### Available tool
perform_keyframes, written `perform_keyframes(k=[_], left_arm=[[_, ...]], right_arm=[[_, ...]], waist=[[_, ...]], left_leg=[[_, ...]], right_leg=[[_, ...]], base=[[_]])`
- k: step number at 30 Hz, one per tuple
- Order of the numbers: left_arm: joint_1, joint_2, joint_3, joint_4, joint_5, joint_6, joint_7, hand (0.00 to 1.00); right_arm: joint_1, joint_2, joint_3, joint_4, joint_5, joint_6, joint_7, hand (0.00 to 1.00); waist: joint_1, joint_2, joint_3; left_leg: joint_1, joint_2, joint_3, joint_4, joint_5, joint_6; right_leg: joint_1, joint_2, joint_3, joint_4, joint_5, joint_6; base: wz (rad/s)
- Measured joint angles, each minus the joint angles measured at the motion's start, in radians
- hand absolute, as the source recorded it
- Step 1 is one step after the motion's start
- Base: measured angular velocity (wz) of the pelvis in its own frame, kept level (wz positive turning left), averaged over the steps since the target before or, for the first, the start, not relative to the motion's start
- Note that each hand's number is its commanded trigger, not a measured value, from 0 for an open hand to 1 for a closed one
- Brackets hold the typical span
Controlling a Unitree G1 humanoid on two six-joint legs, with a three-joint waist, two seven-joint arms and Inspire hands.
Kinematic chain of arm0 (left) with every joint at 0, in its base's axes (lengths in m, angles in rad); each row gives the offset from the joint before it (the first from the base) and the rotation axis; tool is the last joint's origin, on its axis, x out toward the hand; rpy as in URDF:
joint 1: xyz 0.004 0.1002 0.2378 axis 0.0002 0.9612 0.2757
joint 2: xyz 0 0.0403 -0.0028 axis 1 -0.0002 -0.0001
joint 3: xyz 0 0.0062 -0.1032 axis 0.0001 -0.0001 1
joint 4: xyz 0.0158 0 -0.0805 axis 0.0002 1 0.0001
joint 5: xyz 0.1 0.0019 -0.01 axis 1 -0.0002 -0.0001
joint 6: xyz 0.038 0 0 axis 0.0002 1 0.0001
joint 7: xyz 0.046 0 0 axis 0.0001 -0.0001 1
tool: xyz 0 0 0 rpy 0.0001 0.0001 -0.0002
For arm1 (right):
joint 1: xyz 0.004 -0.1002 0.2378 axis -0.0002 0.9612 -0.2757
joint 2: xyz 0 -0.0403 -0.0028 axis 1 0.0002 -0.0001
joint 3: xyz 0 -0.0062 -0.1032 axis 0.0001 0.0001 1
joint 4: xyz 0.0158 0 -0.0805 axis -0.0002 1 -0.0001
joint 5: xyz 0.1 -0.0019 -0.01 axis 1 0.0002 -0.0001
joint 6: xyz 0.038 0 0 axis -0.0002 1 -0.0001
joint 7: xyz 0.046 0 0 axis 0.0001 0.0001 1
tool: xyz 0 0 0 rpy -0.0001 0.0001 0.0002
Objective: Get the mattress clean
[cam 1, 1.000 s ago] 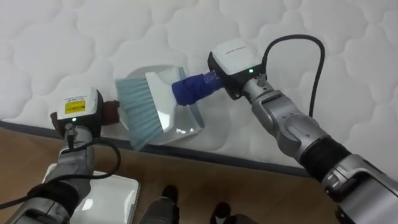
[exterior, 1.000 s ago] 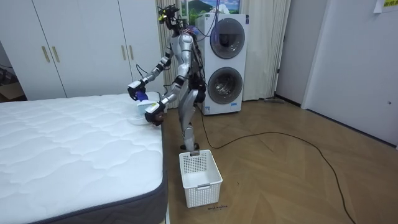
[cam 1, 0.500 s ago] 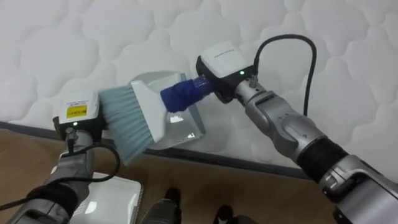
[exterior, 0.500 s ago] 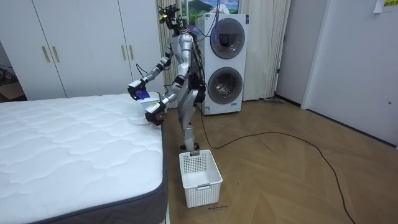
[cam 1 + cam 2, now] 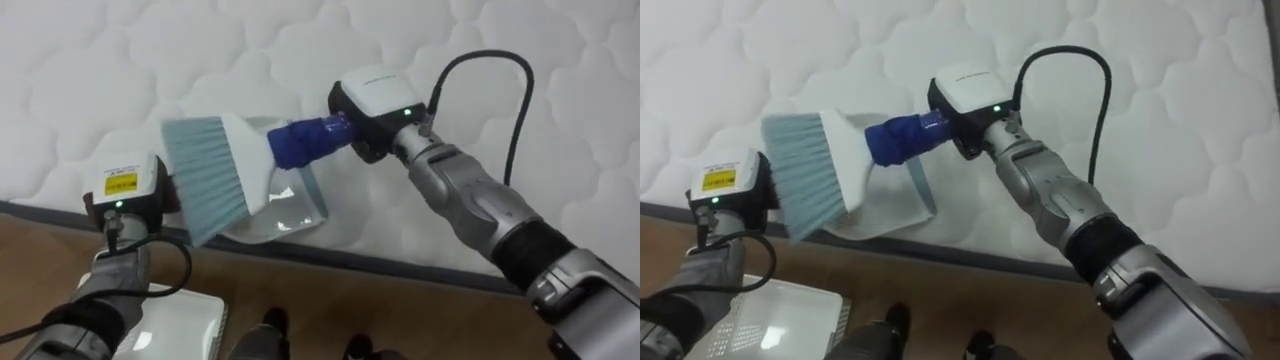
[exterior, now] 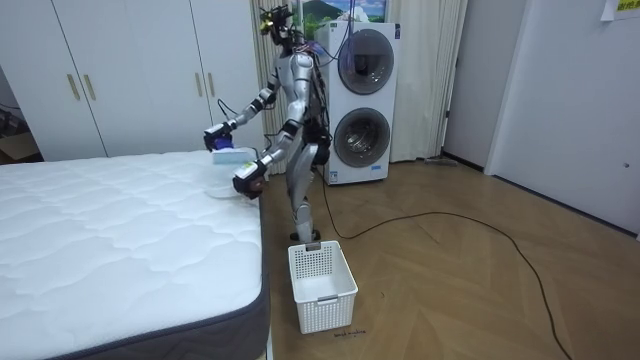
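Brush (image 5: 225, 165) juts left from right hand (image 5: 372, 100), over dustpan (image 5: 292, 208).

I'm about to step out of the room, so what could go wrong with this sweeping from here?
1. The dustpan lies right at the mattress edge. A hard stroke of the brush in the right hand might jar it in the left hand's grip.
2. The bristles hang close to the left hand and could knock it.
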Motion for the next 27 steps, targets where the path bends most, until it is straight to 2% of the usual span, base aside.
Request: perform_keyframes(k=[1,3,7,8,10,11,12,13,14,15,16,18,20,21,24,27], left_arm=[[0.005,0.0,0.007,0.0,0.0,-0.004,0.002,1.0],[0.026,0.0,0.047,-0.006,0.005,-0.025,0.015,1.0],[0.064,-0.001,0.098,-0.038,0.006,-0.035,0.023,1.0],[0.077,0.0,0.109,-0.064,0.008,-0.04,0.025,1.0],[0.104,0.001,0.135,-0.122,0.011,-0.045,0.027,1.0],[0.125,0.001,0.145,-0.152,0.013,-0.052,0.026,1.0],[0.143,0.002,0.148,-0.18,0.018,-0.054,0.026,1.0],[0.152,0.004,0.148,-0.198,0.019,-0.054,0.025,1.0],[0.175,0.006,0.149,-0.242,0.019,-0.054,0.024,1.0],[0.202,0.009,0.155,-0.285,0.019,-0.054,0.023,1.0],[0.222,0.01,0.164,-0.309,0.019,-0.055,0.023,1.0],[0.296,0.011,0.204,-0.372,0.019,-0.06,0.016,1.0],[0.347,0.011,0.235,-0.413,0.019,-0.063,0.009,1.0],[0.376,0.01,0.254,-0.437,0.019,-0.07,0.004,1.0],[0.434,0.008,0.266,-0.48,0.02,-0.079,-0.004,1.0],[0.501,0.004,0.288,-0.554,0.029,-0.085,-0.004,1.0]], right_arm=[[0.007,-0.005,-0.01,0.0,0.017,-0.001,-0.002,1.0],[0.035,-0.034,-0.09,0.001,0.065,-0.017,-0.006,1.0],[0.072,-0.054,-0.21,0.01,0.137,-0.014,-0.065,1.0],[0.09,-0.058,-0.256,0.008,0.154,-0.014,-0.083,1.0],[0.117,-0.062,-0.325,0.002,0.18,-0.015,-0.107,1.0],[0.144,-0.063,-0.377,0.001,0.186,-0.014,-0.127,1.0],[0.175,-0.072,-0.419,-0.005,0.19,-0.014,-0.153,1.0],[0.193,-0.081,-0.438,-0.019,0.191,-0.014,-0.16,0.98],[0.234,-0.104,-0.468,-0.055,0.206,-0.018,-0.179,0.55],[0.276,-0.119,-0.491,-0.087,0.232,-0.019,-0.195,0.07],[0.295,-0.119,-0.501,-0.101,0.247,-0.019,-0.198,0.0],[0.363,-0.12,-0.514,-0.138,0.302,-0.019,-0.212,0.0],[0.389,-0.121,-0.528,-0.145,0.334,-0.019,-0.213,0.0],[0.402,-0.121,-0.549,-0.148,0.364,-0.02,-0.216,0.0],[0.465,-0.121,-0.602,-0.153,0.447,-0.02,-0.249,0.0],[0.521,-0.121,-0.623,-0.161,0.499,-0.019,-0.262,0.0]], waist=[[-0.002,-0.001,-0.0005],[-0.006,-0.009,-0.0061],[-0.03,-0.011,-0.0122],[-0.043,-0.009,-0.0234],[-0.056,-0.006,-0.0273],[-0.074,0.003,-0.0323],[-0.099,0.016,-0.0417],[-0.106,0.019,-0.0474],[-0.116,0.03,-0.0583],[-0.118,0.033,-0.0634],[-0.114,0.033,-0.0647],[-0.109,0.033,-0.0692],[-0.107,0.031,-0.0741],[-0.112,0.031,-0.0744],[-0.124,0.029,-0.0763],[-0.113,0.029,-0.0769]], left_leg=[[0.007,0.001,0.0,-0.004,0.0,0.0],[0.028,0.003,0.001,-0.018,0.0,0.0],[0.069,-0.002,-0.013,-0.028,0.002,0.004],[0.071,-0.006,-0.025,-0.032,0.001,0.005],[0.086,-0.021,-0.045,-0.042,0.002,0.007],[0.105,-0.027,-0.076,-0.043,0.002,0.007],[0.121,-0.043,-0.112,-0.046,0.003,0.009],[0.129,-0.052,-0.129,-0.05,0.004,0.01],[0.144,-0.065,-0.155,-0.065,0.004,0.011],[0.171,-0.074,-0.168,-0.09,0.012,0.013],[0.189,-0.075,-0.168,-0.101,0.017,0.012],[0.247,-0.074,-0.173,-0.135,0.022,0.007],[0.267,-0.07,-0.173,-0.142,0.025,0.002],[0.273,-0.069,-0.185,-0.145,0.027,-0.003],[0.287,-0.066,-0.182,-0.146,0.03,-0.006],[0.289,-0.064,-0.173,-0.145,0.03,-0.005]], right_leg=[[0.008,0.0,0.001,-0.01,0.001,0.001],[0.031,0.0,0.001,-0.027,0.001,0.004],[0.088,0.004,0.0,-0.048,0.006,0.012],[0.099,0.007,0.001,-0.056,0.005,0.017],[0.128,0.023,0.018,-0.073,0.004,0.024],[0.161,0.029,0.03,-0.086,0.001,0.031],[0.195,0.036,0.055,-0.1,-0.005,0.042],[0.204,0.038,0.071,-0.103,-0.01,0.048],[0.226,0.044,0.099,-0.122,-0.015,0.056],[0.254,0.047,0.119,-0.142,-0.015,0.058],[0.271,0.048,0.124,-0.152,-0.015,0.058],[0.342,0.054,0.111,-0.194,-0.014,0.056],[0.379,0.068,0.113,-0.233,-0.01,0.048],[0.402,0.076,0.11,-0.259,-0.007,0.043],[0.449,0.09,0.106,-0.294,-0.002,0.035],[0.468,0.091,0.074,-0.303,-0.003,0.033]], base=[[0.0],[0.0],[0.16],[0.36],[0.44],[0.79],[0.87],[0.87],[0.63],[0.51],[0.26],[0.17],[0.18],[0.24],[0.51],[0.31]])
